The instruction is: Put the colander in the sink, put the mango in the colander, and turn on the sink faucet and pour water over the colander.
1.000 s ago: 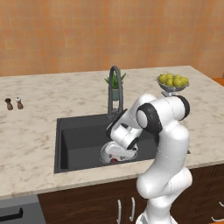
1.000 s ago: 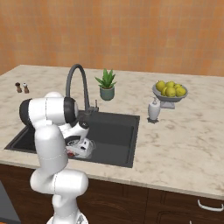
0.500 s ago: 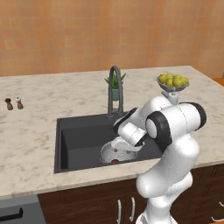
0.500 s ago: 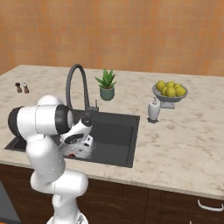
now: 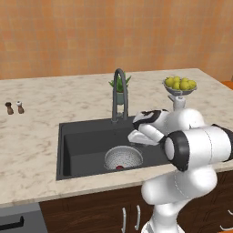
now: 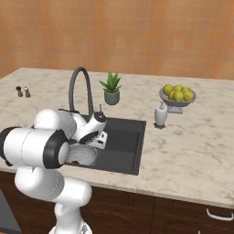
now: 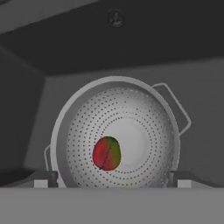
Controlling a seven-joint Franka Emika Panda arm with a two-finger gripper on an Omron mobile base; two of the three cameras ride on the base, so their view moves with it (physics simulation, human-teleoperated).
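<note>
Colander [image 7: 116,131] resting on the floor of the sink [image 5: 82,141], near the front wall of the basin, with the mango [image 7: 106,153] lying inside it, low on the perforated wall beside the flat centre (red skin, with a green patch at one end). The hand view looks straight down into the bowl and shows both loop handles on the rim; the two finger tips [image 7: 41,179] stand wide apart at the bottom corners, with nothing between them. Left base view: the gripper [image 5: 136,135] hangs above the colander, clear of it, and the mango is a small red spot at the bowl's near edge. The sink faucet [image 5: 119,93] rises behind the basin, its spout arching over it. Right base view: the arm covers only the edges of the colander, and a soap dispenser [image 6: 160,114] stands right of the sink, beside a footed bowl of yellow fruit [image 6: 178,95]. A potted plant [image 6: 111,87] stands behind the basin, and two small shakers [image 5: 14,108] sit close together on the counter [image 5: 32,150].
</note>
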